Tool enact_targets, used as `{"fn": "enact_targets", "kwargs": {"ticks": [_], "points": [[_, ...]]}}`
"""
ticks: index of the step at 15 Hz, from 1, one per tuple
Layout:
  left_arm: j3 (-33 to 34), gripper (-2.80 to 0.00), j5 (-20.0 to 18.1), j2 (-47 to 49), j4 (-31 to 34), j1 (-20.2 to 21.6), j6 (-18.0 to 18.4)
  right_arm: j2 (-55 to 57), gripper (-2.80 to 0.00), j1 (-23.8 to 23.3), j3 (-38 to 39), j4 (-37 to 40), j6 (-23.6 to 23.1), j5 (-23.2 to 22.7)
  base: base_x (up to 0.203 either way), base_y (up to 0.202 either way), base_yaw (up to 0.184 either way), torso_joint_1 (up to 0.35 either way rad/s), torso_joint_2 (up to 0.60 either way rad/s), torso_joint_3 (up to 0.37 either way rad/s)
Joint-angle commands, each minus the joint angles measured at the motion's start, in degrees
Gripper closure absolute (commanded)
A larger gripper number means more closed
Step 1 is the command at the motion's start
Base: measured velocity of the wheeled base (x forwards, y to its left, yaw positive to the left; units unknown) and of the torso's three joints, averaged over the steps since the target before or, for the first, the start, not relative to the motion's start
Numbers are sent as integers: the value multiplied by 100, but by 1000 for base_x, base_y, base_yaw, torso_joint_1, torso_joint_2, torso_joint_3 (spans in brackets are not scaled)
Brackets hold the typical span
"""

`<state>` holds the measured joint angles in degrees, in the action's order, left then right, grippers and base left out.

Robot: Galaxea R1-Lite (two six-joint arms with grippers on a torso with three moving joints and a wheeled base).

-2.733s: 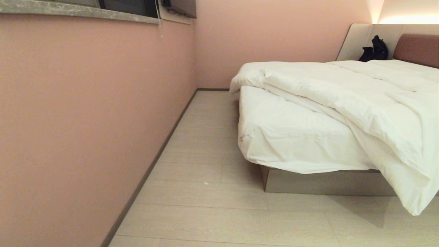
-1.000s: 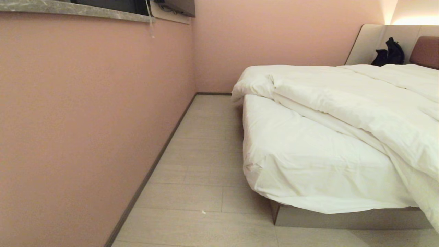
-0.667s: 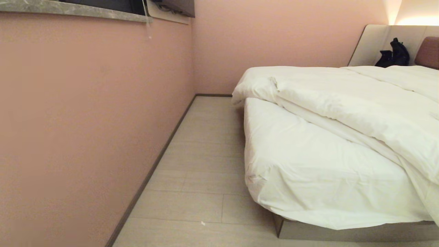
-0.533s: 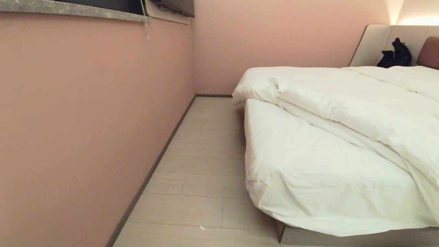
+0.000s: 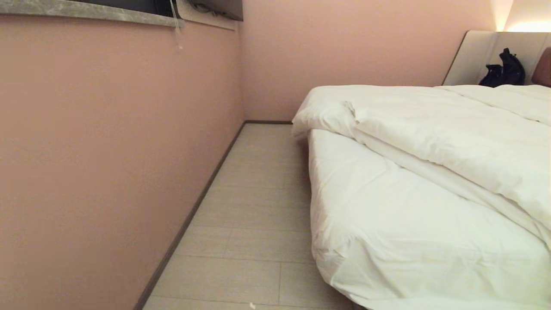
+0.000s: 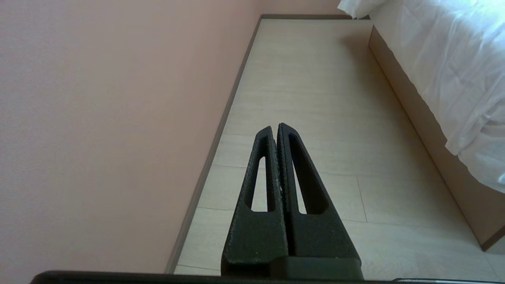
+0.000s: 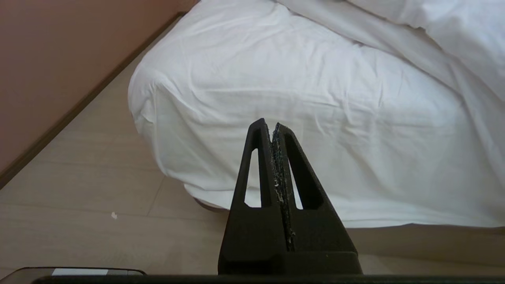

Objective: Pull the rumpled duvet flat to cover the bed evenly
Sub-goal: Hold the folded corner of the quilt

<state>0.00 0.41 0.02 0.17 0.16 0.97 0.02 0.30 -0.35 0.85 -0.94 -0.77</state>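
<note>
White duvet (image 5: 452, 133) bunched diagonally on upper part of bed (image 5: 400, 241), foot corner w/ bare sheet only, L gripper (image 6: 276, 128) pressed together over floor (image 6: 315, 98) by pink wall (image 6: 110, 118), R gripper (image 7: 272, 125) pressed together, aimed at bed corner, holding nothing.

A pink wall (image 5: 107, 163) runs along the left and meets a second pink wall (image 5: 344, 47) at the far corner; a dark skirting board (image 5: 189, 224) lines the foot of both; the floor (image 5: 254, 215) is pale wood-look planking, with a small white speck (image 5: 252, 305) lying near the front; a grey stone window sill (image 5: 86, 13) juts out high on the left wall, dark glass above it; warm light (image 5: 527, 26) glows in the upper right corner.
</note>
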Motion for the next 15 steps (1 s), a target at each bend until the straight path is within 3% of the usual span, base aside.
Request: {"fn": "enact_targets", "kwargs": {"ticks": [1, 15], "points": [[0, 0, -6, -2, 1, 2, 13, 6, 0, 5, 0, 3, -3, -2, 0, 0, 0, 0, 0, 0], [0, 0, -6, -2, 18, 2, 61, 6, 0, 5, 0, 3, -3, -2, 0, 0, 0, 0, 0, 0]]}}
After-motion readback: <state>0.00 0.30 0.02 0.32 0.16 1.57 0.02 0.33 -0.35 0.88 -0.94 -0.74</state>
